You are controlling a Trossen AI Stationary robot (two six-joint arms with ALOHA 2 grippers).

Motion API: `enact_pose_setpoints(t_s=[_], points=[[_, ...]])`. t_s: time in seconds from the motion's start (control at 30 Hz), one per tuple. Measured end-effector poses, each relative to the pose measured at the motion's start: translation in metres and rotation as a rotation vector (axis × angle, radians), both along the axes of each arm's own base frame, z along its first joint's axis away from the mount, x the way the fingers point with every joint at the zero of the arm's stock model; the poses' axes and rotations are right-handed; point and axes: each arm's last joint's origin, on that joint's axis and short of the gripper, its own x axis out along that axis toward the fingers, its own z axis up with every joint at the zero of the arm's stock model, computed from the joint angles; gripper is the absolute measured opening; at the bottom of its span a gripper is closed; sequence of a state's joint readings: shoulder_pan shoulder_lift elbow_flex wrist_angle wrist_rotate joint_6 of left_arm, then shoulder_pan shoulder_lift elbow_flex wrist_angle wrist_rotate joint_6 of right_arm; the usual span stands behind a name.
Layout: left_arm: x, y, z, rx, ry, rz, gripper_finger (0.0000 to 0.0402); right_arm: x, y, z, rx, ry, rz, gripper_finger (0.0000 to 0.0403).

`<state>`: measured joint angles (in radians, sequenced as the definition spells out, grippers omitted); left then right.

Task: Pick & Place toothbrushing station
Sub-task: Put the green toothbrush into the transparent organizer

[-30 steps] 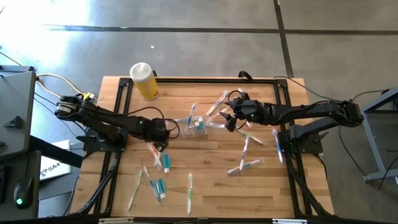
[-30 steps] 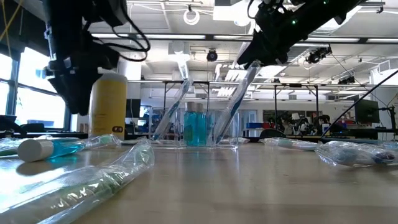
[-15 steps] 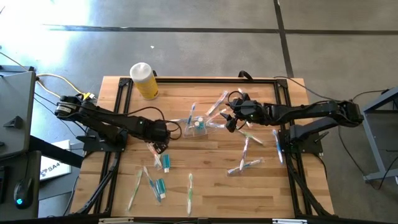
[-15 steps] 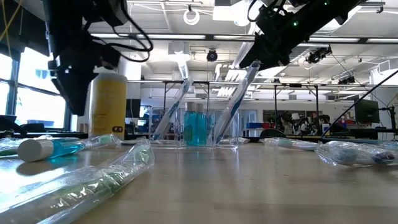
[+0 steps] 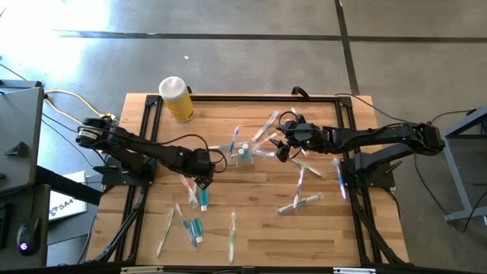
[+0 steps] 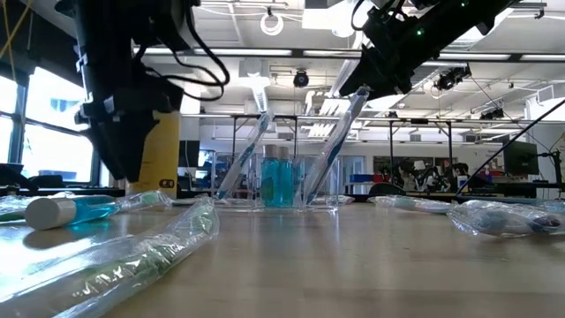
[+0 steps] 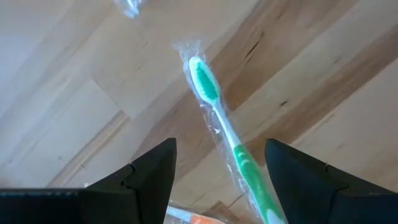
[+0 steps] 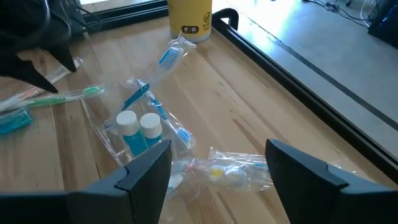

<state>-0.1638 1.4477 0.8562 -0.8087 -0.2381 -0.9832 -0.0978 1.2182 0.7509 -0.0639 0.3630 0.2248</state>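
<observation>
Loose wrapped toothbrushes (image 5: 232, 234) and tubes (image 5: 196, 227) litter the table's (image 5: 259, 228) near side. The left end effector (image 5: 201, 180), fingers spread, hovers over a green toothbrush (image 7: 217, 118). Further back: the clear container (image 5: 243, 154), the spread, empty right end effector (image 5: 278, 146), the yellow bottle (image 5: 176, 99).

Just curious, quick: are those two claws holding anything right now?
Left gripper: open, empty, above a green toothbrush.
Right gripper: open, empty, near the clear container.

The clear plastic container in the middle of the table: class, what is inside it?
Inside the clear container stand two white-capped tubes with teal bodies, and wrapped blue toothbrushes lean out of it. Glare and wrapping hide whatever lies on its floor.
</observation>
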Motion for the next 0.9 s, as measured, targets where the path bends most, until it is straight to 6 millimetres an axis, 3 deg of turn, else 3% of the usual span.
enact_pose_setpoints(t_s=[0.3, 0.67, 0.77, 0.9], points=[[0.008, 0.0, -0.024, 0.013, 0.095, 0.021, 0.0237, 0.0, 0.0, 0.0, 0.006, -0.003, -0.004, 0.025], [0.019, 0.016, -0.045, -0.087, 0.161, 0.023, 0.0236, 0.0, 0.0, 0.0, 0.011, -0.005, -0.001, 0.0249], [0.02, 0.016, -0.046, -0.073, 0.164, -0.014, 0.0219, 0.0, 0.0, 0.0, 0.012, -0.004, 0.0, 0.0249], [0.021, 0.016, -0.046, -0.061, 0.157, -0.04, 0.0157, 0.0, 0.0, 0.0, 0.011, -0.003, 0.0, 0.0249]])
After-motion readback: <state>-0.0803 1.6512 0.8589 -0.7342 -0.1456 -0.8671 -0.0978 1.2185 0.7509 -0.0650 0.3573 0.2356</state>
